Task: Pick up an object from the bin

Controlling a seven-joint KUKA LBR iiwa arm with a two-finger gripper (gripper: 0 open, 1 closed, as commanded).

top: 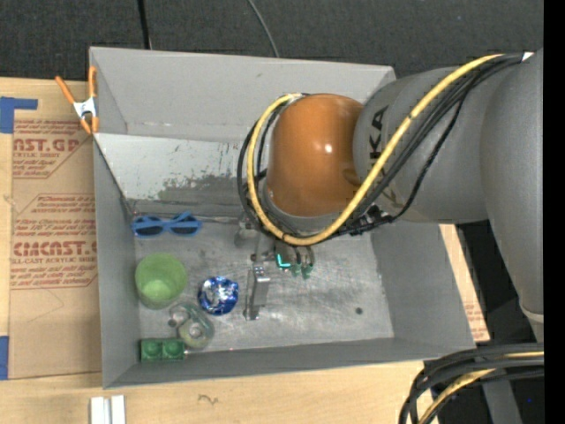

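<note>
Your gripper hung just right of the shiny blue ball, with a round green thing left of that ball. You couldn't tell whether the gripper was clenched or released.

arm: thick, rounded, light grey shell with dark lettering | wrist cover: glossy orange dome | cables: black and yellow, looped around the dome and along the arm | gripper: slim grey metal, small green light above
</note>
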